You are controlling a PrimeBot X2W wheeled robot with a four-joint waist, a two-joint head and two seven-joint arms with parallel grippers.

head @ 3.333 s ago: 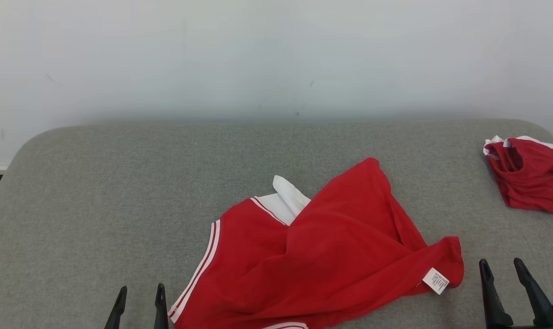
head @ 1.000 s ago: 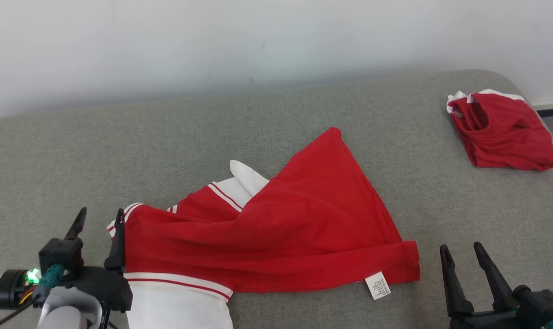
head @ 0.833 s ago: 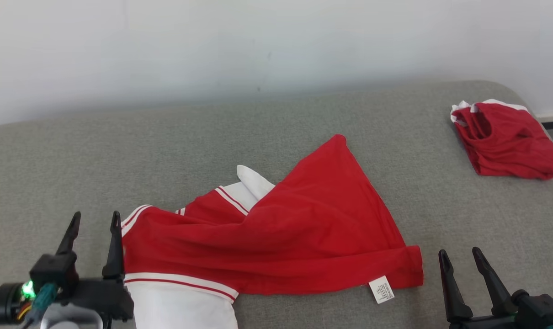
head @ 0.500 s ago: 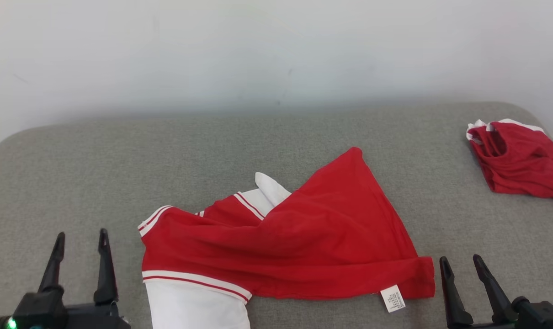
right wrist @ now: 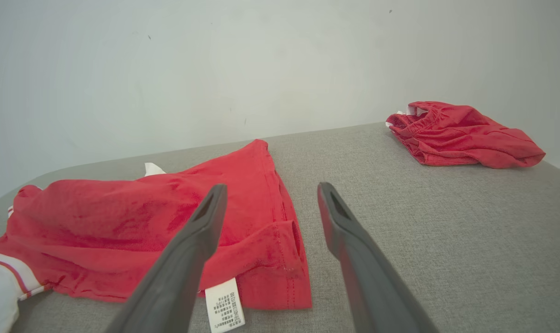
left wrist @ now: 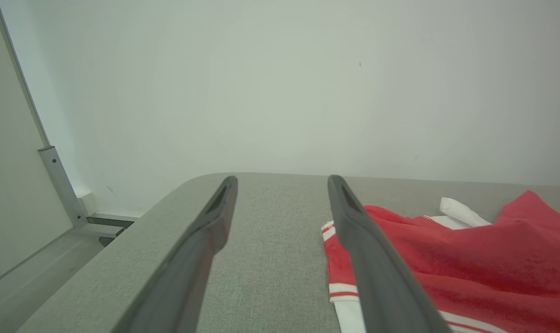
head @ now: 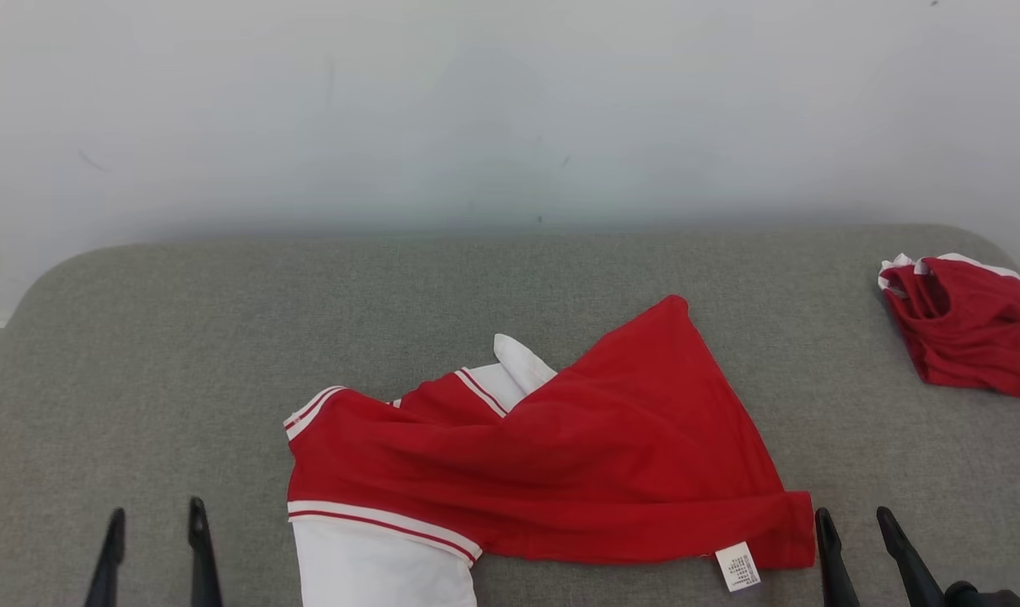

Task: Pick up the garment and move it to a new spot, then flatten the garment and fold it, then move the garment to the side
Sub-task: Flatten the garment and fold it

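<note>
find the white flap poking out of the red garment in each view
Head view: white flap near the centre, left of the red peak of the garment.
Left wrist view: flap at the far right, mid-height, left of the peak.
Right wrist view: flap left of centre, behind the red cloth, left of the peak.
Shared landmark: the red peak.

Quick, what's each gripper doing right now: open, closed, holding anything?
Left gripper: open, holding nothing, off to the side of the red and white fabric garment.
Right gripper: open, holding nothing, near that garment's hem corner.
</note>
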